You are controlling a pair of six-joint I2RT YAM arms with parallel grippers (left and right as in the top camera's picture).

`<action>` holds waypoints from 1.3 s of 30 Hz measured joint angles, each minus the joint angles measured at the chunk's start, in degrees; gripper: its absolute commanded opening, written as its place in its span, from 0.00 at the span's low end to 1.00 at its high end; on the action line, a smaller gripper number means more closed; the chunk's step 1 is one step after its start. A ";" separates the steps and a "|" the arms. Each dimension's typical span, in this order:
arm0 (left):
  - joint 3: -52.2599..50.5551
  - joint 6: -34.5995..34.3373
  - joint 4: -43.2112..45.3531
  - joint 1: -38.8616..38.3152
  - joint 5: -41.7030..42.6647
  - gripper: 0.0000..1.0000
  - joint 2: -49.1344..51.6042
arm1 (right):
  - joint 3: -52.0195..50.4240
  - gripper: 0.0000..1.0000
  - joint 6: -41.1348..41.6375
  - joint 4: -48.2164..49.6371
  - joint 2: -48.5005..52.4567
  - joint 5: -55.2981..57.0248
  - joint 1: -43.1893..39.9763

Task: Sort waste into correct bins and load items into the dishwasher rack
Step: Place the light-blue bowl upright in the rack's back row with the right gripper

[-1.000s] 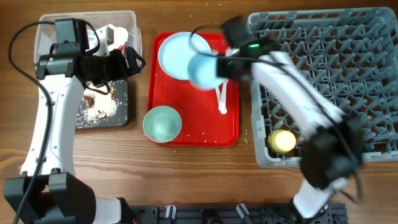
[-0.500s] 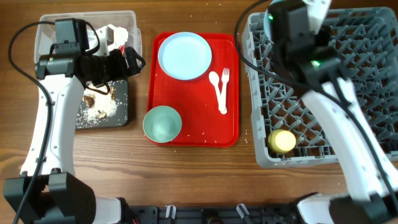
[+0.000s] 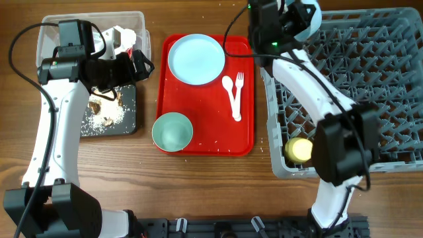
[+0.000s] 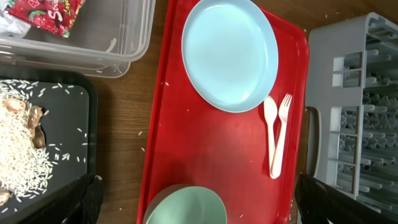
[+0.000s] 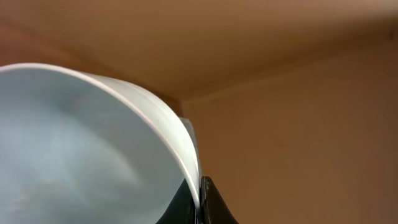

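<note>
The right gripper pinches the rim of a pale-blue bowl at the far left corner of the dishwasher rack, whose near left corner holds a yellow cup. The left gripper is spread and empty. The clear tub holds a red wrapper, its lettering cropped and unreadable. The black tray holds rice and brown scraps.

Dishes and sorted waste.
Plate, mint bowl, fork and spoon lie on the red tray; yellow cup in the grey rack; pale-blue bowl held at its far edge; wrapper in clear tub, rice in black tray.
</note>
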 measured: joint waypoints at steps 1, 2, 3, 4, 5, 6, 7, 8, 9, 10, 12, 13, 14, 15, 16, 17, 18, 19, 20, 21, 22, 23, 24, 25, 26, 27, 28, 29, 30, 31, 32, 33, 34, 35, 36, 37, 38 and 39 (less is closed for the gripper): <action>0.00 0.00 0.02 0.00 -0.02 1.00 0.00 | 0.00 0.04 -2.08 0.72 0.96 0.15 -0.04; 0.00 0.00 0.02 0.00 0.00 1.00 0.00 | 0.00 0.04 -3.93 1.01 1.86 0.35 -0.09; 0.00 0.00 0.02 0.00 0.00 1.00 0.00 | 0.00 0.04 -5.25 1.07 2.60 0.48 -0.17; 0.00 0.00 0.02 0.00 0.00 1.00 0.00 | 0.00 0.04 -6.19 1.07 3.28 0.63 -0.26; 0.00 0.00 0.02 0.00 0.00 1.00 0.00 | 0.00 0.04 -6.88 1.07 3.67 0.85 -0.31; 0.00 0.00 0.02 0.00 -0.02 1.00 0.00 | 0.00 0.04 -7.37 1.09 4.13 1.14 -0.37; 0.00 0.00 0.02 0.00 -0.02 1.00 -0.02 | 0.00 0.04 -7.85 1.07 4.63 1.31 -0.44; 0.00 0.00 0.04 0.00 0.00 1.00 0.00 | 0.00 0.04 -8.22 1.14 5.16 1.51 -0.46; 0.00 0.00 0.02 0.00 0.00 1.00 0.00 | 0.00 0.04 -8.57 1.18 5.42 1.64 -0.52; 0.00 0.00 0.02 0.00 0.00 1.00 0.00 | -0.02 0.04 -8.79 1.33 5.62 1.73 -0.57; 0.00 0.00 0.02 0.00 0.00 1.00 0.00 | 0.00 0.04 -9.05 2.05 5.62 1.97 -0.57; 0.00 0.00 0.02 0.00 0.00 1.00 -0.02 | 0.00 0.04 -9.18 2.34 5.62 2.14 -0.57; 0.00 0.00 0.02 0.00 0.00 1.00 0.00 | 0.00 0.04 -9.20 2.34 5.62 2.34 -0.57; 0.00 0.00 0.02 0.00 0.00 1.00 0.00 | 0.00 0.04 -9.20 2.32 5.62 2.34 -0.57; 0.00 0.00 0.02 0.00 0.00 1.00 0.00 | 0.00 0.04 -9.20 2.32 5.62 2.36 -0.57; 0.00 0.00 0.02 0.00 0.00 1.00 -0.02 | 0.00 0.04 -9.20 2.34 5.62 2.43 -0.57; 0.00 0.00 0.02 0.00 0.00 1.00 0.00 | 0.00 0.04 -9.20 2.32 5.62 2.54 -0.57; 0.00 0.00 0.02 0.00 -0.02 1.00 0.00 | -0.02 0.04 -9.20 2.29 5.62 2.51 -0.57; 0.00 0.00 0.02 0.00 0.00 1.00 0.00 | 0.00 0.04 -9.18 2.29 5.62 2.54 -0.57; 0.00 0.00 0.02 0.00 0.00 1.00 0.00 | 0.00 0.04 -9.14 2.32 5.62 2.54 -0.57; 0.00 0.00 0.02 0.00 0.00 1.00 0.00 | 0.00 0.04 -9.14 2.32 5.62 2.56 -0.57; 0.00 0.00 0.02 0.00 0.00 1.00 -0.02 | 0.00 0.04 -9.14 2.29 5.62 2.54 -0.55; 0.00 0.00 0.02 0.00 0.00 1.00 0.00 | 0.00 0.04 -9.14 2.27 5.62 2.54 -0.46; 0.00 0.00 0.02 0.00 0.00 1.00 0.00 | 0.00 0.04 -9.14 2.27 5.62 2.56 -0.33; 0.00 0.00 0.02 0.00 0.00 1.00 0.00 | 0.00 0.04 -9.14 2.29 5.62 2.56 -0.13; 0.00 0.00 0.02 0.00 0.00 1.00 0.00 | 0.00 0.04 -9.14 2.27 5.62 2.56 0.11; 0.00 0.00 0.02 0.00 0.00 1.00 0.00 | 0.00 0.04 -9.14 2.27 5.62 2.56 0.55; 0.00 0.00 0.02 0.00 0.00 1.00 0.00 | 0.00 0.04 -9.14 2.25 5.62 2.56 1.11; 0.00 0.00 0.02 0.00 0.00 1.00 0.00 | 0.00 0.04 -9.14 2.27 5.62 2.56 1.62; 0.00 0.00 0.02 0.00 0.00 1.00 0.00 | 0.00 0.04 -9.14 2.27 5.62 2.56 2.27; 0.00 0.00 0.02 0.00 0.00 1.00 0.00 | 0.00 0.04 -9.14 2.23 5.62 2.56 2.86; 0.00 0.00 0.02 0.00 0.00 1.00 0.00 | 0.00 0.04 -9.14 2.08 5.62 2.56 3.23; 0.00 0.00 0.02 0.00 0.00 1.00 0.00 | 0.00 0.04 -9.14 1.90 5.62 2.56 3.63; 0.00 0.00 0.02 0.00 0.00 1.00 0.00 | 0.00 0.04 -9.16 1.84 5.62 2.56 4.00; 0.00 0.00 0.02 0.00 0.00 1.00 0.00 | 0.00 0.04 -9.16 1.84 5.62 2.58 3.98; 0.00 0.00 0.02 0.00 0.00 1.00 0.00 | 0.00 0.04 -9.14 1.84 5.62 2.82 3.85; 0.00 0.00 0.02 0.00 0.00 1.00 -0.02 | 0.00 0.04 -9.16 1.84 5.62 3.26 3.67; 0.00 0.00 0.02 0.00 -0.02 1.00 0.00 | 0.00 0.04 -9.16 1.81 5.62 3.96 3.43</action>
